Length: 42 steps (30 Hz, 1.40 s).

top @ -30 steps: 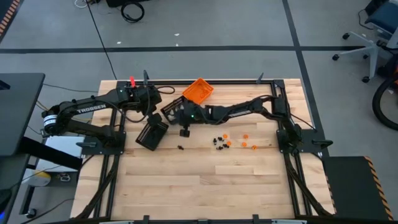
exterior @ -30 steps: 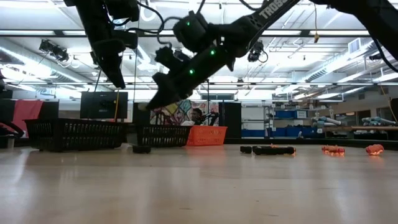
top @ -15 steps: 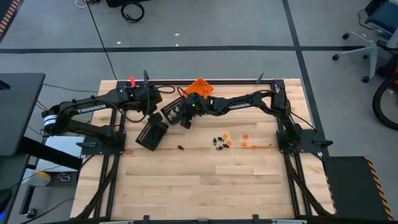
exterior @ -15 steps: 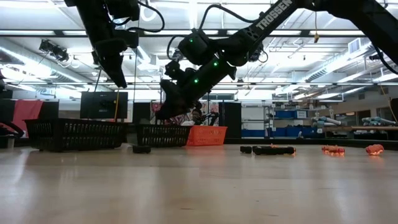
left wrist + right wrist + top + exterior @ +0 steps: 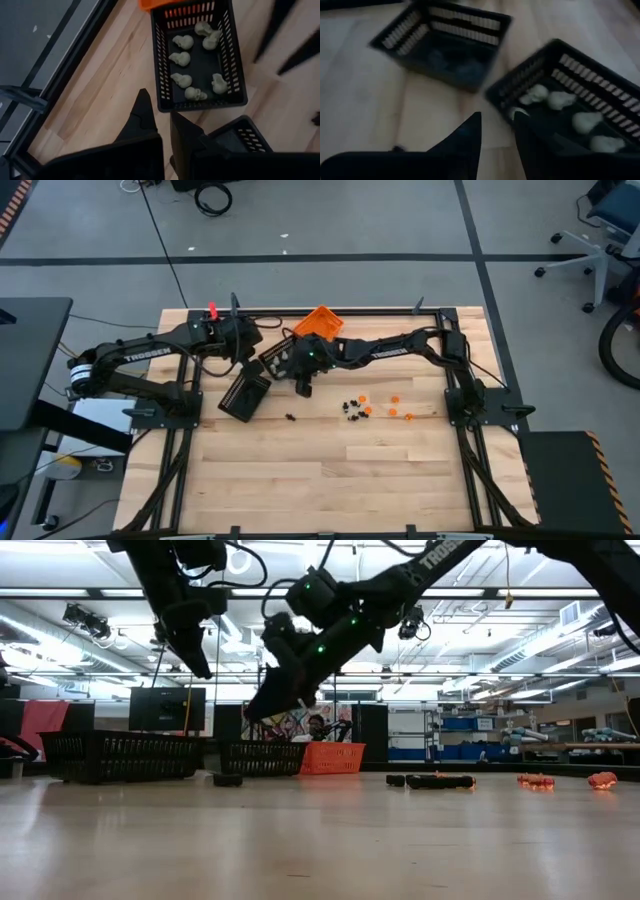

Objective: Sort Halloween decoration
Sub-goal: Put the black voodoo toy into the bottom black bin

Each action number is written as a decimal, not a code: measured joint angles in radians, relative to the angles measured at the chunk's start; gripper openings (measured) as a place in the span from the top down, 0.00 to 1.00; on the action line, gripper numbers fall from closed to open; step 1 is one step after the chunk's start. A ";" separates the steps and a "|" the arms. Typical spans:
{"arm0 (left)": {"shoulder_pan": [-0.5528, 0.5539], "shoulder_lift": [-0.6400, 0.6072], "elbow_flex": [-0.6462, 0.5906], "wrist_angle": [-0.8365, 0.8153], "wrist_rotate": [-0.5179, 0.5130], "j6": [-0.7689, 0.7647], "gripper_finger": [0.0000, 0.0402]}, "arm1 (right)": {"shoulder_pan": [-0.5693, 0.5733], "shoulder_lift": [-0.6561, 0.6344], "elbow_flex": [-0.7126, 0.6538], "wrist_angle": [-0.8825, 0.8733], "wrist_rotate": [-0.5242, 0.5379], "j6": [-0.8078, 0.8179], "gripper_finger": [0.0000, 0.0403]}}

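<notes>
Right gripper (image 5: 303, 388) hangs just beside the black tray (image 5: 200, 60) of whitish skulls (image 5: 181, 58), fingers partly open and empty. Left gripper (image 5: 162, 117) waits above, fingers nearly together, holding nothing.

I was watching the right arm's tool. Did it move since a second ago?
Yes. In the high view the right tool went from the bare wood up toward the orange tray, then came part of the way back, ending nearer the tray than it started.

I see open tabletop (image 5: 330, 470) across the near half. At the back, two black trays (image 5: 245, 394) and the orange tray (image 5: 320, 325) crowd both grippers; scattered trinkets (image 5: 368, 409) seem well clear, right of centre.
</notes>
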 joint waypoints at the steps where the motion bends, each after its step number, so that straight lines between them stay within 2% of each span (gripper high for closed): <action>1: 0.000 0.002 0.000 0.009 0.000 0.000 1.00 | 0.007 -0.004 0.000 -0.005 -0.016 -0.013 0.70; 6: 0.000 0.001 0.000 0.062 0.000 -0.002 1.00 | 0.052 -0.006 0.000 -0.018 -0.131 -0.049 0.70; 12: 0.000 0.002 0.000 0.093 0.000 -0.024 1.00 | 0.098 0.016 0.000 -0.018 -0.121 -0.062 0.66; 22: -0.003 0.001 0.000 0.089 0.000 -0.066 1.00 | 0.149 0.103 -0.003 0.030 -0.121 -0.075 0.47; 26: -0.013 0.001 -0.009 0.086 0.000 -0.101 1.00 | 0.167 0.132 0.001 0.063 -0.113 -0.073 0.43; 31: -0.026 0.001 -0.020 0.087 0.002 -0.113 1.00 | 0.190 0.154 0.000 0.055 -0.097 -0.074 0.44; 34: -0.034 0.001 -0.025 0.078 0.004 -0.120 1.00 | 0.205 0.153 0.000 0.024 -0.010 -0.103 0.46; 37: -0.043 0.001 -0.025 0.076 0.004 -0.124 1.00 | 0.215 0.153 0.000 0.004 0.037 -0.129 0.50; 42: -0.055 0.001 -0.025 0.074 0.005 -0.124 1.00 | 0.217 0.153 0.000 -0.019 0.037 -0.133 0.59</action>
